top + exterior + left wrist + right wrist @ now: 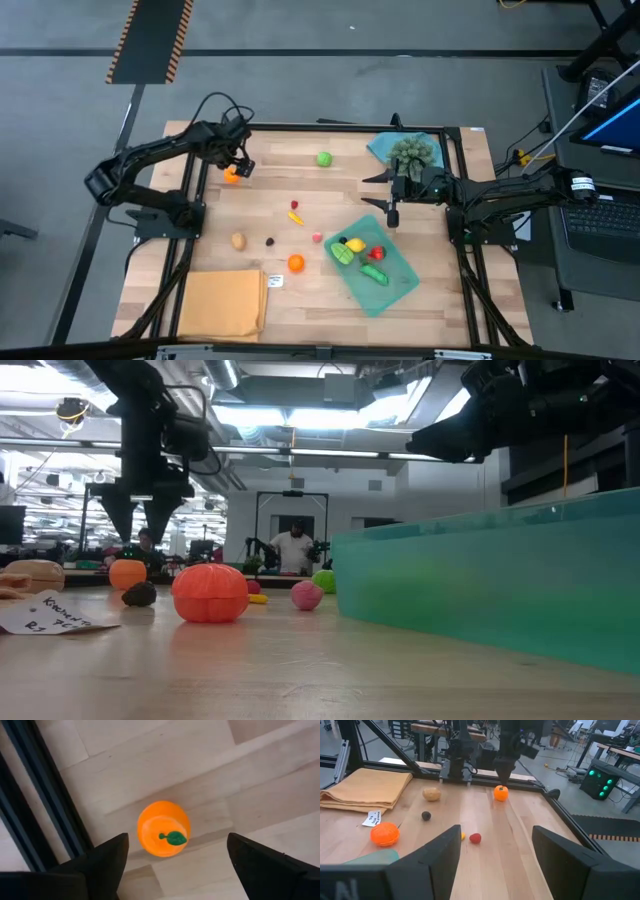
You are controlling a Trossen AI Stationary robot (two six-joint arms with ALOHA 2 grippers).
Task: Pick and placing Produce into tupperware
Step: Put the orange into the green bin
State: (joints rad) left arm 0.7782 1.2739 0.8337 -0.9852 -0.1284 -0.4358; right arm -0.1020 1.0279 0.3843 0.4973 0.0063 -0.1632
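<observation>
A small orange fruit (164, 829) with a green leaf lies on the wooden table near its far left corner. My left gripper (175, 865) hangs open just above it, pointing down, one finger on each side and neither touching. It shows over the orange fruit (231, 176) in the high view too. The teal tupperware (398, 285) sits on the table's right half, holding yellow, green and red produce. My right gripper (392, 214) waits open and level by the container's far corner, with nothing between its fingers. More produce is scattered mid-table: green (324, 158), red and yellow (295, 211), tan (238, 240), dark (269, 241), pink (317, 237) and ribbed orange (296, 263).
A folded orange-yellow cloth (222, 303) lies at the near left, with a small paper label (275, 281) beside it. At the far right, a blue cloth (385, 148) carries a spiky grey-green ball (412, 151). Black frame rails (45, 800) run along the table's edges, close to the orange fruit.
</observation>
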